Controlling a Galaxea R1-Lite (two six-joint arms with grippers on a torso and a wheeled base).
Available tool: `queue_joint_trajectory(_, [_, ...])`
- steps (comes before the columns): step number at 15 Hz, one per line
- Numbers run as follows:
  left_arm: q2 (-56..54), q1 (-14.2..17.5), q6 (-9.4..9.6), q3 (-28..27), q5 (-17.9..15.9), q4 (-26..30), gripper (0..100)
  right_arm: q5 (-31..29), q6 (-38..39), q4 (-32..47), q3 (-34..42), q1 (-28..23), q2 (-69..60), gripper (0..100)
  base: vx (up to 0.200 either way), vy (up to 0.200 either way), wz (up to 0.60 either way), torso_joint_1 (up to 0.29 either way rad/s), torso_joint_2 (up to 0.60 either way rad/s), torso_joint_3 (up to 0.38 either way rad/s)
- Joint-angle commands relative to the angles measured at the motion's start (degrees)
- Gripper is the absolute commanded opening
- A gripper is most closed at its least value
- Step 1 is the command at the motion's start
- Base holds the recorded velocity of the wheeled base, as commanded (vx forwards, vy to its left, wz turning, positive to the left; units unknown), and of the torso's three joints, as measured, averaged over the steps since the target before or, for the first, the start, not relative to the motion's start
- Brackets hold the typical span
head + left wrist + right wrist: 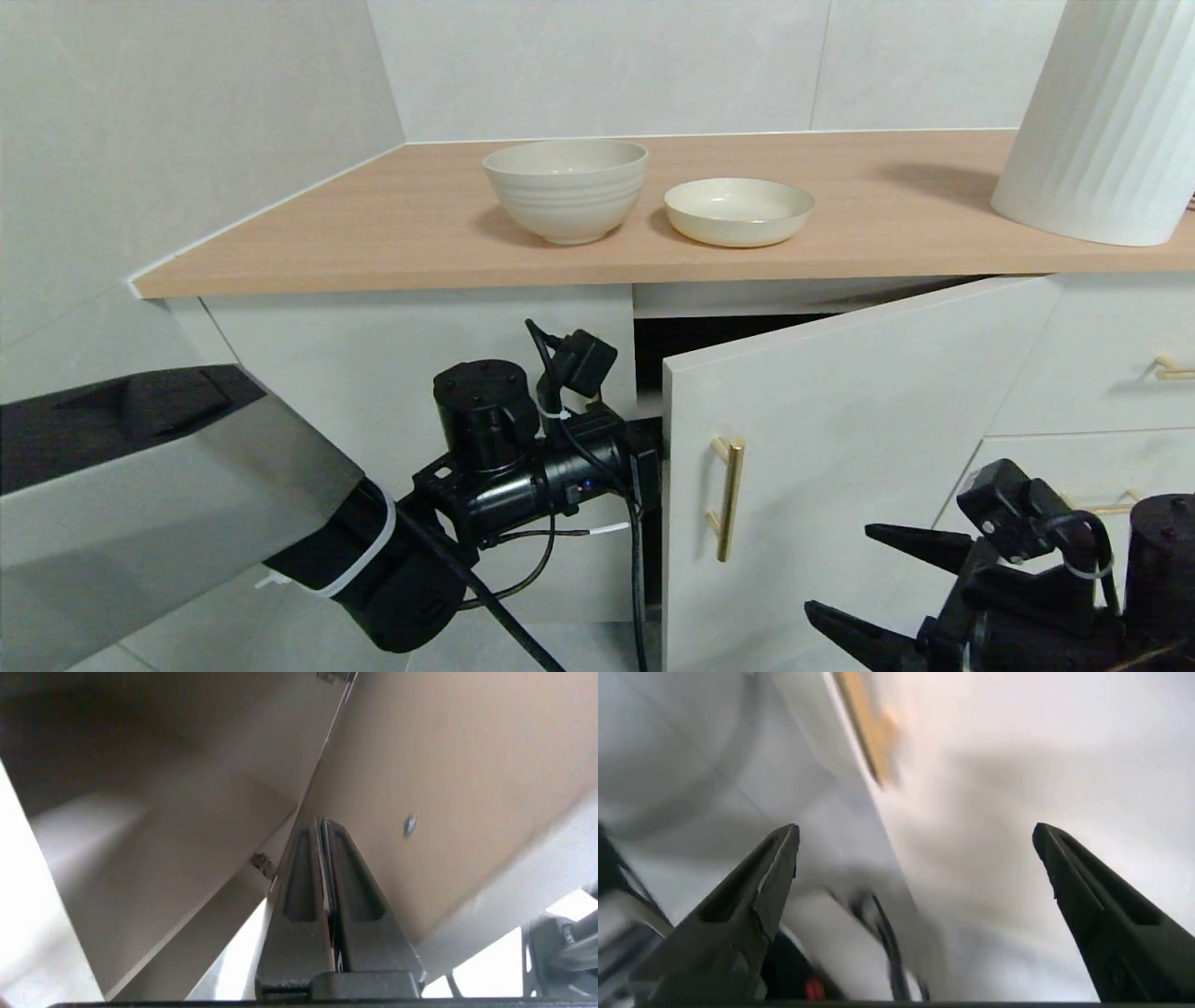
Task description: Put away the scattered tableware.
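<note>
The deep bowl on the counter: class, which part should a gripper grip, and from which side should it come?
Probably the rim of the deep bowl, from above, one finger inside, one outside: it stands upright, mouth open, and its round wall looks too wide to span. Take the near rim; the shallow dish sits close on its right.

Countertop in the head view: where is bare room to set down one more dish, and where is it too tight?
The countertop is bare between the bowl and the left wall, and between the shallow dish and the ribbed white container. Crowded: the narrow gap between bowl and dish.
</note>
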Motion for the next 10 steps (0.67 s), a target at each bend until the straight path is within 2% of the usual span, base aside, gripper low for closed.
queue_joint_trajectory(1, [-2.35, -0.42, -0.01, -0.78, -0.03, 1.1, 0, -2.3, -0.05, 10.73, -4.48, 1.78, -11.1, 100, 0.0, 0.0, 0.0, 0.0, 0.0, 0.0])
queue_joint_trajectory(3, [-2.61, -0.69, -0.01, 1.94, 0.5, 1.19, 0, -1.68, 0.3, 25.67, -8.43, 3.71, -16.64, 100, 0.0, 0.0, 0.0, 0.0, 0.0, 0.0])
queue_joint_trajectory(4, [-2.7, -0.95, -0.01, 3.0, 0.67, 1.01, 0, -0.71, 0.3, 29.97, -8.87, 4.76, -18.22, 100, 0.0, 0.0, 0.0, 0.0, 0.0, 0.0])
queue_joint_trajectory(6, [-2.17, -1.04, -0.01, 3.09, 0.67, 1.01, 0, 1.66, 0.65, 32.0, -9.05, 5.12, -18.75, 100, 0.0, 0.0, 0.0, 0.0, 0.0, 0.0])
queue_joint_trajectory(9, [-2.09, -1.83, -0.01, 3.17, 0.67, 1.01, 0, 2.1, 1.79, 32.0, -9.05, 5.38, -17.87, 100, 0.0, 0.0, 0.0, 0.0, 0.0, 0.0])
queue_joint_trajectory(10, [-2.0, -1.92, -0.01, 3.17, 0.67, 1.01, 0, 2.1, 1.79, 32.0, -8.96, 5.38, -17.78, 100, -0.2, 0.0, 0.0, 0.007, 0.0, 0.002])
